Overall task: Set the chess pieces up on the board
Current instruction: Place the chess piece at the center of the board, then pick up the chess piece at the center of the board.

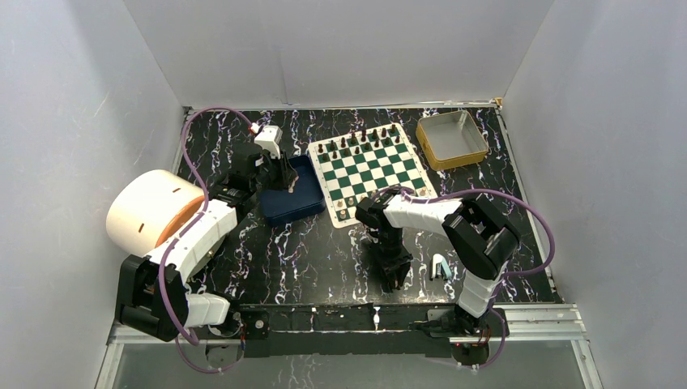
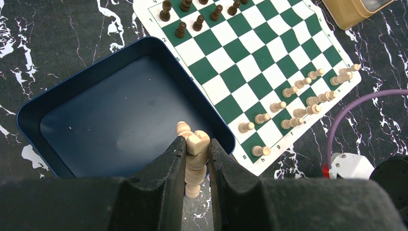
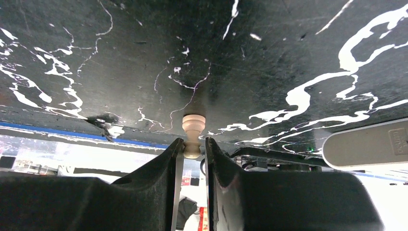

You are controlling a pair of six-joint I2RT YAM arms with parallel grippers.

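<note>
The right wrist view shows the base of a small cream turned-wood chess piece (image 3: 193, 124). Only its wide base and stem stick out beyond the right jaws, so which figure it is cannot be told. Those jaws are nearly closed and pinch it at the neck, just over the black white-veined marble counter (image 3: 269, 57).

In the left wrist view, at bottom centre, the left jaws are closed to a narrow gap on a second cream chess piece (image 2: 192, 175). Its blocky head pokes out above the tips and its stem runs down between them, partly covered. It hangs over the near rim of the dark blue rectangular tray (image 2: 120, 110), whose floor shows only a few pale specks.

Right of the tray lies the green-and-white checked board mat (image 2: 250, 57). Two rows of cream pieces (image 2: 298, 96) stand along its lower-right edge and dark brown pieces (image 2: 197, 21) at its top edge. The yellow-rimmed tin (image 2: 346, 12) is cut off at upper right.
</note>
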